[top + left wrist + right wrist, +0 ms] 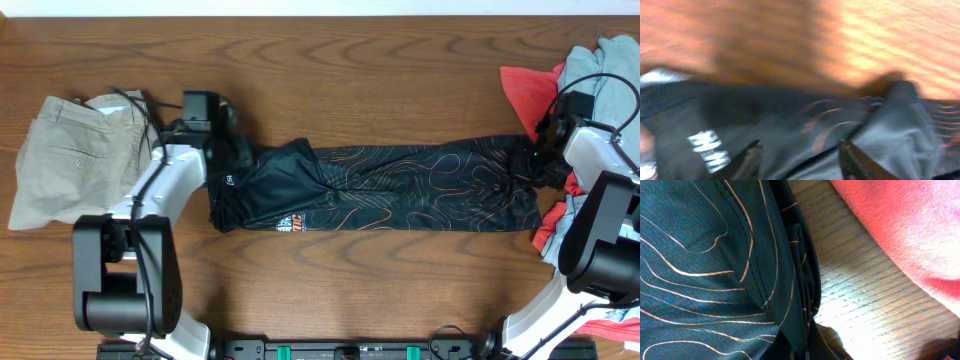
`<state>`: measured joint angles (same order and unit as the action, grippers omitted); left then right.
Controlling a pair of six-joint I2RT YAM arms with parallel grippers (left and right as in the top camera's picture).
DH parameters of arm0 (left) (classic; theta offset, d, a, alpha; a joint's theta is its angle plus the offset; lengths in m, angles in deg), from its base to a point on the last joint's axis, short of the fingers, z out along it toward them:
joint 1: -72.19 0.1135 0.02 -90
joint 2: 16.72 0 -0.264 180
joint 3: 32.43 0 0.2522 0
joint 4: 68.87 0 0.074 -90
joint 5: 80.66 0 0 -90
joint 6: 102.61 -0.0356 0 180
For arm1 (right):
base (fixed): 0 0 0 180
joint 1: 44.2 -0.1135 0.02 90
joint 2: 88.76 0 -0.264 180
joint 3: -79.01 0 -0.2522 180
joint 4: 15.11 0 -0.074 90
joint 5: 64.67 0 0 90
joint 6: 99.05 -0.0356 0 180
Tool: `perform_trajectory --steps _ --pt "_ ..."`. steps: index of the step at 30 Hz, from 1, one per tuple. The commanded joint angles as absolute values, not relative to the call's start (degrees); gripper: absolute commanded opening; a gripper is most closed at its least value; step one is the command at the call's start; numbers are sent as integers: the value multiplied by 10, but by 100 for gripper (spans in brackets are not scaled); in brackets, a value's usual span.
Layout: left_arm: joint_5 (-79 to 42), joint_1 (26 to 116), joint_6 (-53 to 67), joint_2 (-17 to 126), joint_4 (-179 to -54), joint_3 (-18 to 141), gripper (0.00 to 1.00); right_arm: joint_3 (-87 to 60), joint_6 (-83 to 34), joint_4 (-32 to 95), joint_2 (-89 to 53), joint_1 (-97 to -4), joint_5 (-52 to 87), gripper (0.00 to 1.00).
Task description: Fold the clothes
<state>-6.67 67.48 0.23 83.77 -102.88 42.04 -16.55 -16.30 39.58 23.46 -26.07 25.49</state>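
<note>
The clothes, a black jersey with thin orange contour lines, lie folded into a long strip across the middle of the table. My left gripper is at the strip's left end. In the blurred left wrist view its fingers stand apart over the dark cloth, gripping nothing. My right gripper is at the strip's right end. The right wrist view shows the jersey bunching down to a pinched point at my right gripper, which is shut on its edge.
Folded khaki trousers lie at the far left, beside the left arm. A pile of clothes sits at the right edge, with a red garment and a grey-blue one. Bare wooden table stretches in front of the jersey.
</note>
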Motion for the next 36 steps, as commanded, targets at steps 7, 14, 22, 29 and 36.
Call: perform_trajectory --steps 7,14,22,29,36 --pt "-31 605 -21 850 -960 430 57 -182 -171 398 263 -249 298 1" --pt "-33 592 -21 893 -934 430 56 -182 -171 397 263 -249 298 1" --pt "-52 573 -21 899 -958 430 50 -182 -171 396 263 -249 298 1" --pt "-52 572 -20 897 -972 430 44 -182 -171 396 263 -249 298 1" --pt "-52 572 -18 871 -970 430 30 -182 -171 396 263 -247 298 1"
